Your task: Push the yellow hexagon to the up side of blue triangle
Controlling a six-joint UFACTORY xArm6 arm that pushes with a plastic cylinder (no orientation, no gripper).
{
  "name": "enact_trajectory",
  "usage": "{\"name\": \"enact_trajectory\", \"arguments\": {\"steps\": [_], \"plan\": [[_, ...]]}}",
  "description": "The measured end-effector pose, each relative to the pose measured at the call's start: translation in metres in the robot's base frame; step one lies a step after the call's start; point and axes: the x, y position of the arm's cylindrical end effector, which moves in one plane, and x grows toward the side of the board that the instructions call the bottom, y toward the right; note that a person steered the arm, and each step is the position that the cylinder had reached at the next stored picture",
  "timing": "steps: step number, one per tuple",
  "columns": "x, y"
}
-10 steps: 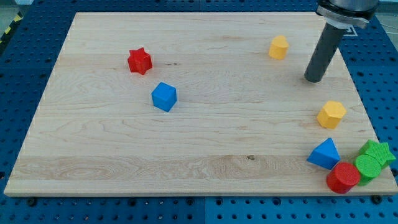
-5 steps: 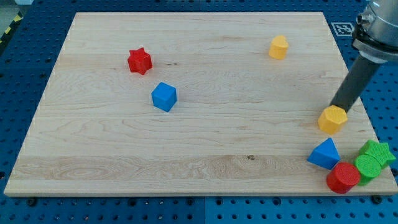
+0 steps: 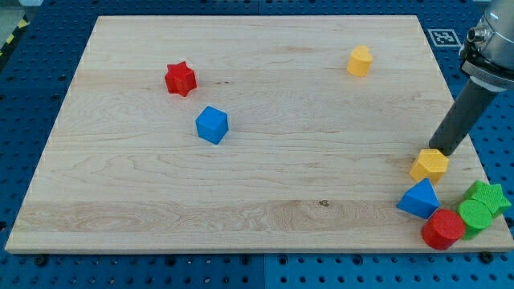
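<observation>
The yellow hexagon (image 3: 430,164) lies near the board's right edge, just above the blue triangle (image 3: 419,199) with no visible gap between them. My tip (image 3: 444,152) touches the hexagon's upper right side. The dark rod slants up to the view's right.
A red cylinder (image 3: 442,229), a green cylinder (image 3: 475,216) and a green star (image 3: 489,196) crowd the bottom right corner beside the triangle. A second yellow block (image 3: 360,60) sits at the upper right, a red star (image 3: 181,78) and a blue cube (image 3: 212,124) at the left. The wooden board (image 3: 241,177) lies on a blue perforated base.
My tip swept from the upper right down to the hexagon and pushed it down toward the blue triangle. The other blocks did not move.
</observation>
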Motion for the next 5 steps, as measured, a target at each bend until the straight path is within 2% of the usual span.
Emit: {"name": "enact_trajectory", "arguments": {"steps": [5], "plan": [[-0.017, 0.0]]}}
